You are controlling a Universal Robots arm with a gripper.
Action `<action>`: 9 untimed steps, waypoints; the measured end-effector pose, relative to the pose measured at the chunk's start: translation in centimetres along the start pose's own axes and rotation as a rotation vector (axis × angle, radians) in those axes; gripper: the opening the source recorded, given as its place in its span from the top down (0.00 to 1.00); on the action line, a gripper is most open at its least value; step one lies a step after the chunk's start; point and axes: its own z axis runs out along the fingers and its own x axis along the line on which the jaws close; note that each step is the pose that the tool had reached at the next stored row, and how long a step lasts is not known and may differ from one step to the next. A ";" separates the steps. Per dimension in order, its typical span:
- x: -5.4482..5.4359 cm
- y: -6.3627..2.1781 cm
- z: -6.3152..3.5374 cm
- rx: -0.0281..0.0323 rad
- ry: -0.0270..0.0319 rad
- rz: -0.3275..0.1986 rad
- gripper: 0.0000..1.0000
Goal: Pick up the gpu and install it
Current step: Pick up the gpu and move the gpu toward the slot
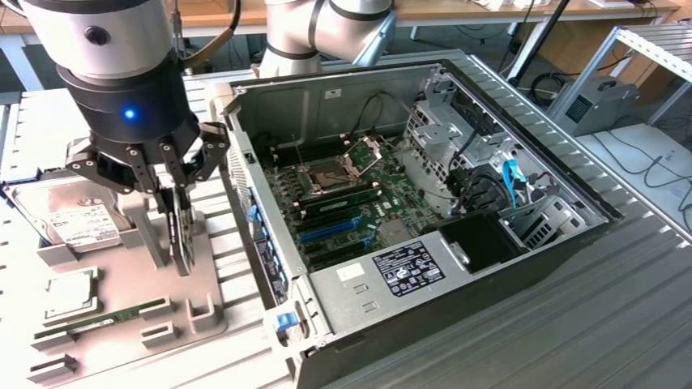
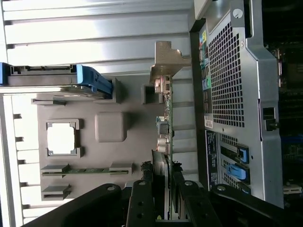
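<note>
Exterior view, fingers (image 1: 165, 198) clamped on the gpu (image 1: 181, 239), card standing on edge over the grey holder tray (image 1: 125, 243), just beside the open pc case (image 1: 540, 267), hard drive (image 1: 76, 223) sitting on the tray too

From my tool (image 1: 173, 193) in the exterior view, the case wall (image 1: 265, 243) stands close at 3 o'clock, so there the gap is narrow. At 9 o'clock the hard drive (image 1: 78, 220) blocks. Toward 6 o'clock the tray (image 1: 146, 340) is low and passable. Inside the case, cables (image 1: 508, 182) crowd its 2 o'clock side; the blue slots (image 1: 330, 231) lie reachable.
</note>
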 end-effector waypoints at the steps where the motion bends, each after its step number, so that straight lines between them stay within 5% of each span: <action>1: 0.0 0.01 -0.21 0.0000 0.0000 0.000 0.74; 9: 0.0 0.14 -2.27 0.0000 0.0000 0.000 0.74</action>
